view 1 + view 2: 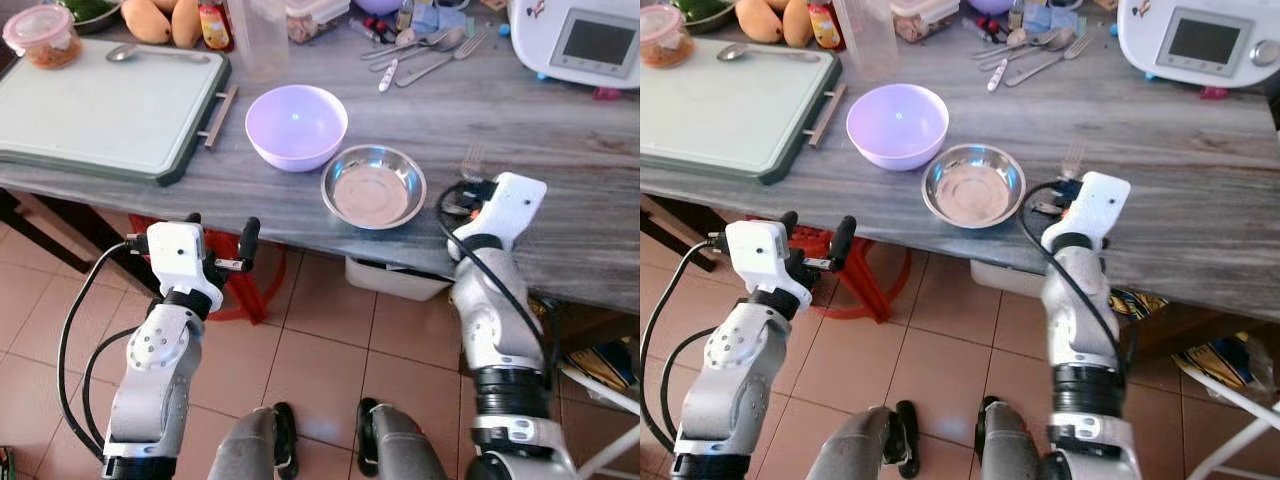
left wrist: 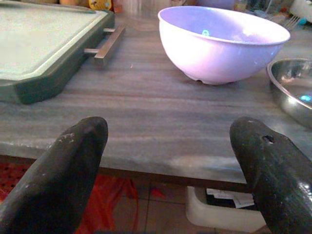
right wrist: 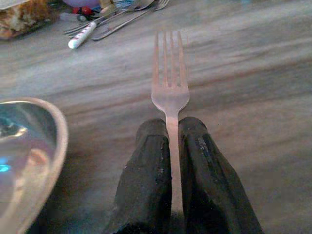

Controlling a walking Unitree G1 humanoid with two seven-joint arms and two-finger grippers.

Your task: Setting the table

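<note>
fork (image 3: 170, 87) pinched by its handle in right gripper (image 3: 171, 141), just over grey tabletop (image 1: 560, 150) beside steel bowl (image 1: 374, 186).

thin, stiff, slick, light metal; likely to pivot; best held mid-handle. left gripper (image 2: 170, 146) wide open, empty, at tabletop edge.

cutting board (image 1: 90, 110) – table's left | white appliance (image 1: 580, 40) – far right
</note>
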